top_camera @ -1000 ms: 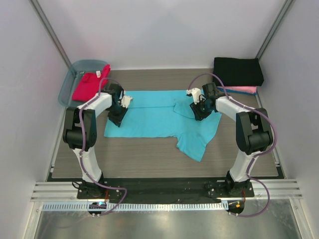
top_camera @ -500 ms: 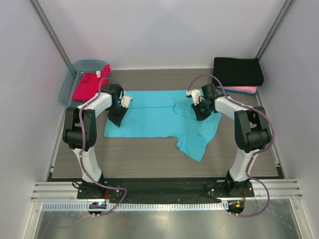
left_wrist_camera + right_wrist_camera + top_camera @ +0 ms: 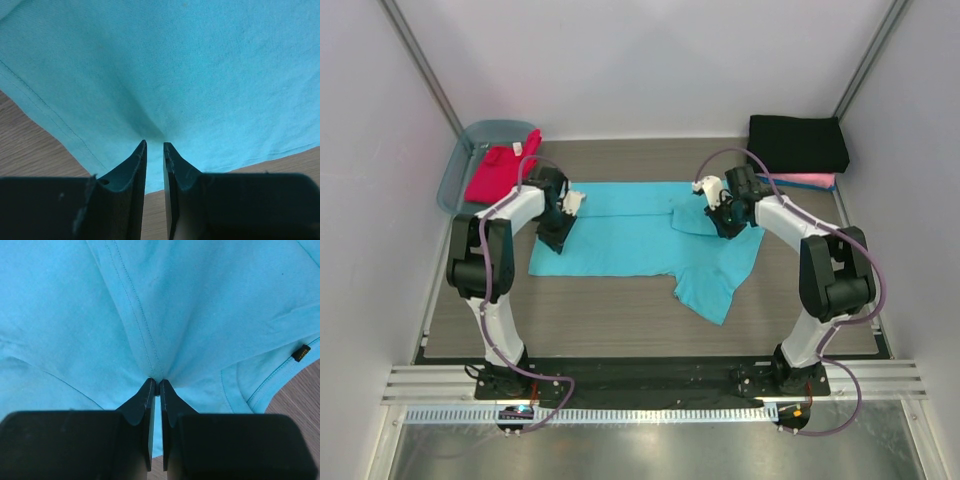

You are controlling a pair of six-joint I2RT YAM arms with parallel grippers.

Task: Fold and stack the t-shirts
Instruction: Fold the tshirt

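Fold step on the turquoise t-shirt (image 3: pixel 620 240), spread at the middle of the table (image 3: pixel 620 320): my left gripper is empty, slightly open above its hem end, and I hold a ridge of cloth near the collar clamped in the right gripper (image 3: pixel 157 382). Next, I judge, the right gripper must open and let go of the cloth.

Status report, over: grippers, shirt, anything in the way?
Left gripper slightly open over turquoise shirt, its left edge. Right gripper shut on it, at a seam. Shirt spread out. Tub and black shirt at far corners, clear of it.
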